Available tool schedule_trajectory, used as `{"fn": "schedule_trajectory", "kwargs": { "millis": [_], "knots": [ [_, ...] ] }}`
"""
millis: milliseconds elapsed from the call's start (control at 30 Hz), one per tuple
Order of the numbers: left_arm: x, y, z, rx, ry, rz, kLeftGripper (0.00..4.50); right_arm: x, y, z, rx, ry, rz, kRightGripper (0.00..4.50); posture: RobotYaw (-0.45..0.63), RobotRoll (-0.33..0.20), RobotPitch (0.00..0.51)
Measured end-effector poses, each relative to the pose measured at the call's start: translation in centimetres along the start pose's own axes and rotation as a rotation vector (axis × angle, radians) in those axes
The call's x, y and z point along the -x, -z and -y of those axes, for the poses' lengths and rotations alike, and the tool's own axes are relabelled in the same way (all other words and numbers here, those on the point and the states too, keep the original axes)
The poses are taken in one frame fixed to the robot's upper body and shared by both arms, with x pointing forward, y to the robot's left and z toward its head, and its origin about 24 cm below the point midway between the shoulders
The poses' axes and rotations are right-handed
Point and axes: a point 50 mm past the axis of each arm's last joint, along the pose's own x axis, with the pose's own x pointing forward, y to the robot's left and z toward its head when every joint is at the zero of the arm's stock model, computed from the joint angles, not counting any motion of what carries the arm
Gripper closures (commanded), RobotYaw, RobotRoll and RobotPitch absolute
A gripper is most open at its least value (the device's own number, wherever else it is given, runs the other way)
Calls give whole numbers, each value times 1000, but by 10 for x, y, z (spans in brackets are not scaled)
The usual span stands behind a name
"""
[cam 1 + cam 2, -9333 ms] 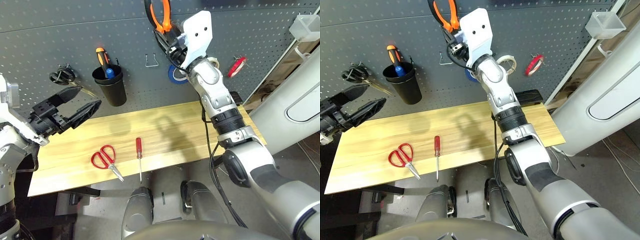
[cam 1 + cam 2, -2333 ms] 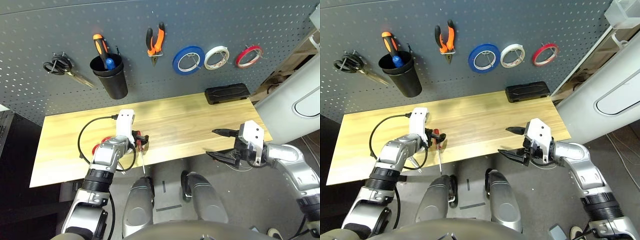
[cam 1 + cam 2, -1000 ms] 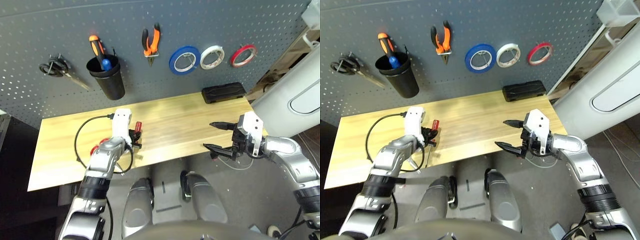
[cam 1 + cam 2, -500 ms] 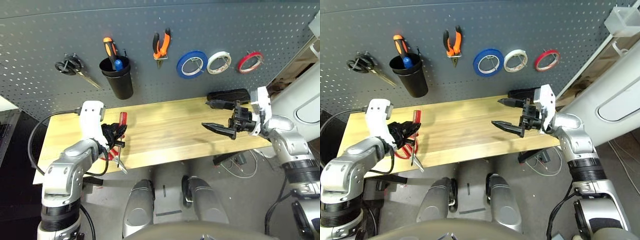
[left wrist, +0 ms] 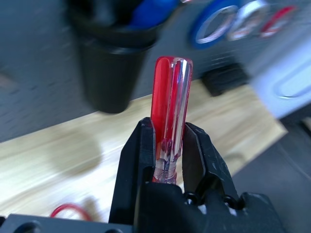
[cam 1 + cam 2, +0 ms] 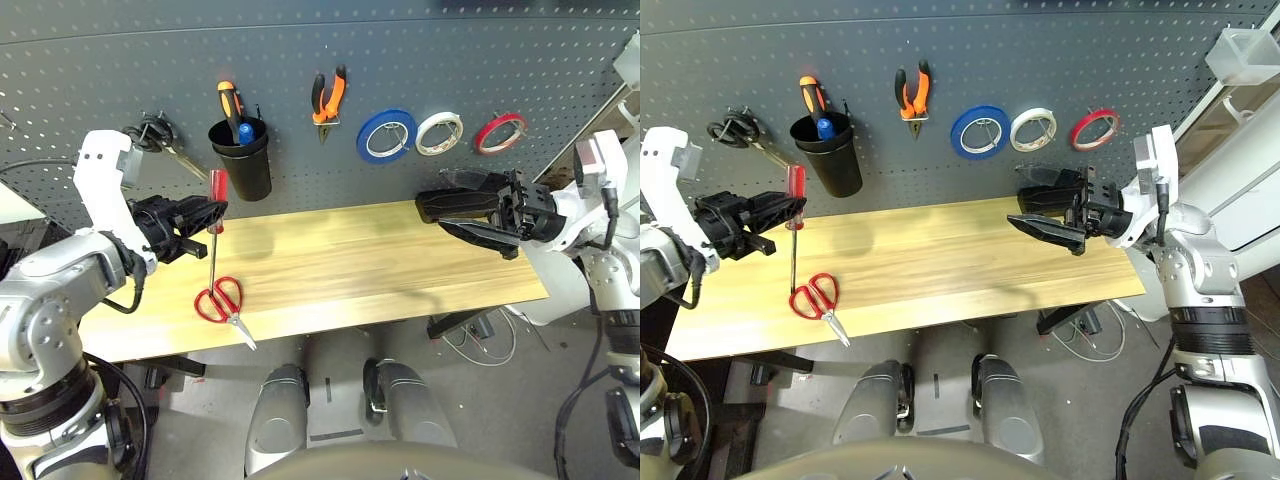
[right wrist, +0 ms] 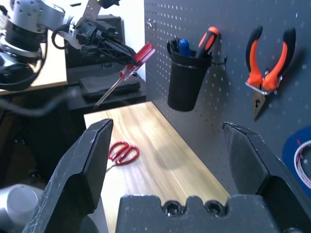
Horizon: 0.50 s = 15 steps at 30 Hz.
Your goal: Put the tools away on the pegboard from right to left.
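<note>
My left gripper (image 6: 205, 212) is shut on the red-handled screwdriver (image 6: 215, 186). It holds the tool upright above the table's left part, handle up, just left of and below the black cup (image 6: 241, 160) on the pegboard (image 6: 100, 60). From the left wrist, the fingers (image 5: 133, 165) clamp the handle's lower end. The red-handled scissors (image 6: 222, 300) lie flat on the table (image 6: 380, 260) under the shaft. The pliers (image 6: 328, 92) and the red tape ring (image 6: 500, 132) hang on the board. My right gripper (image 6: 448, 200) hovers open and holds nothing over the table's right end.
An orange-handled screwdriver (image 6: 228, 100) stands in the cup. Black-handled scissors (image 6: 155, 135) hang to its left. Blue (image 6: 387, 135) and white (image 6: 440, 133) tape rolls hang between the pliers and the red ring. A white cabinet (image 6: 1240, 150) stands right of the table.
My left gripper has lifted the screwdriver up and left, toward the cup. My right gripper has come down and opened wider. The camera has shifted too.
</note>
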Motion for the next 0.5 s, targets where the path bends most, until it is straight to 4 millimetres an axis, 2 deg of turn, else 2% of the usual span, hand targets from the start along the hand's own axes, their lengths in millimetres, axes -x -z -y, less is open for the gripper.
{"fn": "schedule_trajectory", "kwargs": {
  "millis": [200,400,500],
  "knots": [
    [7,-41,2,-11,87,202,3623,-2,-11,4,40,-4,2,0,90,0,57],
    [-1,-62,-12,45,33,413,3623,-3,-13,5,45,-1,2,0,85,0,51],
    [-5,-79,-24,63,-70,556,3623,-4,-13,6,47,4,2,0,76,0,48]
  ]
}}
